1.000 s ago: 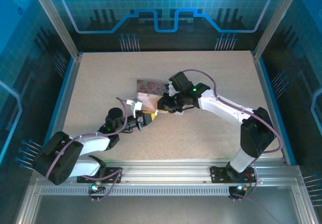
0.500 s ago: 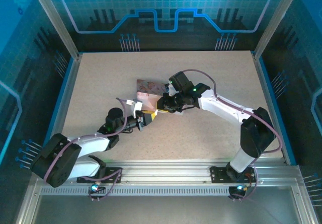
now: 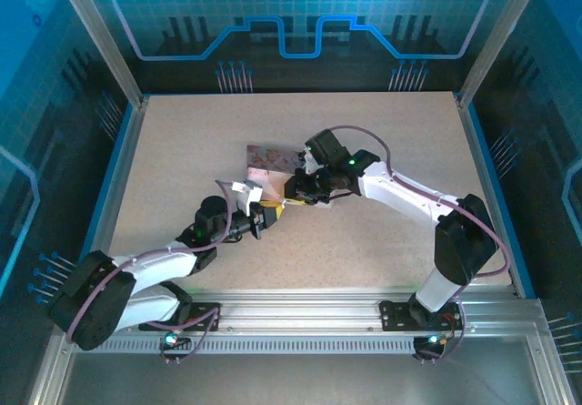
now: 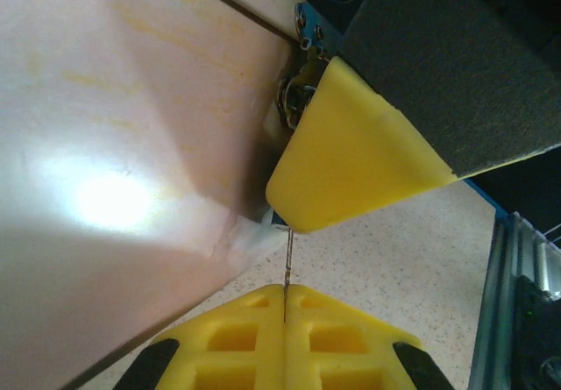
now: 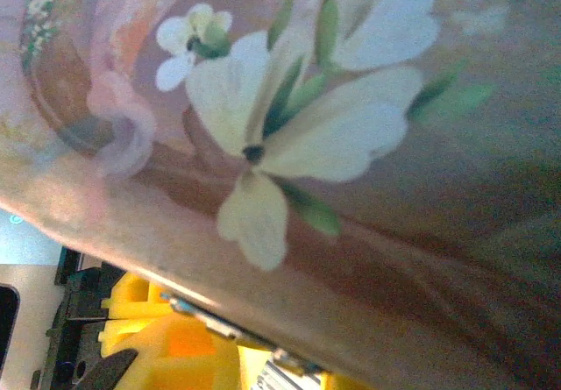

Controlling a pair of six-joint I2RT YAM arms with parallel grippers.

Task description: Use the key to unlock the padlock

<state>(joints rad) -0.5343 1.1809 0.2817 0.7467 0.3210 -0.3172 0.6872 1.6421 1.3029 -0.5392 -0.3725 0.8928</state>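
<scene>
The padlock (image 4: 294, 94) sits at the edge of the tin (image 3: 266, 159): a scrap of bluish metal with small rivets and a thin silvery loop. It is half hidden behind a blunt, smooth yellow plastic fingertip (image 4: 351, 158) of the right jaws, which is backed by a dark, grainy pad. The right jaws are grasping something. Just below, the key (image 4: 287, 263) shows as a thin dark metal sliver standing upright. Its lower end is pinched in the seam between the two ribbed yellow fingertips (image 4: 237, 329) of the left jaws, which are clenched on it. Its upper end reaches the underside of the right fingertip, near the padlock; whether it has entered the lock is hidden. The tin is a deep box with a glossy pink skin, and the right wrist view shows pale flowers and green leaves painted on it. It lies mid-table on the matte, speckled beige table (image 3: 182, 141), where the left arm (image 3: 164, 259) and right arm (image 3: 400, 196) meet at the middle of its near side
</scene>
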